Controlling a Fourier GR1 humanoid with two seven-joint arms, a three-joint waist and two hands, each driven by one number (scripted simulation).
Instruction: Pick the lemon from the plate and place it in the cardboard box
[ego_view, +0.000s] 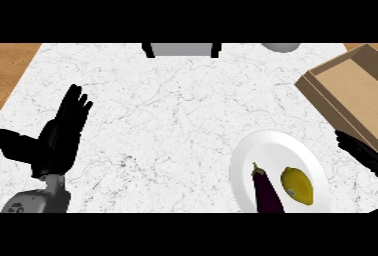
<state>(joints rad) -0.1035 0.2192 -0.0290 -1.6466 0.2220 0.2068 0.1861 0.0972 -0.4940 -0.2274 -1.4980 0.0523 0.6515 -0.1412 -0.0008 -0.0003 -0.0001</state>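
- The lemon (297, 185) lies on the plate (272, 150), in its lower right part, long axis running roughly 12 to 6 o'clock.
- An eggplant (267, 194) lies just beside the lemon at its 9 o'clock, stem end up. Whether the two touch cannot be told.
- The plate sits on the white surface (177, 110) at the view's 5 o'clock, cut off by the lower edge.
- The right robot hand (359, 150) comes in at the view's right edge, only partly in view. Whether it is apart or closed cannot be told, and it holds nothing that shows.
- From that robot hand the lemon lies at about 8 o'clock, near but not touching, with the plate's right rim between them.
- The box (347, 95) stands at 1 o'clock from the lemon, open and tilted across the view's upper right corner. The right robot hand is just below its lower edge.
- The left robot hand (57, 142) rests at the view's 9 o'clock, fingers (74, 107) straight and spread, pointing to 12 o'clock, holding nothing.
- From the left robot hand the lemon lies at about 4 o'clock, well apart across the surface.
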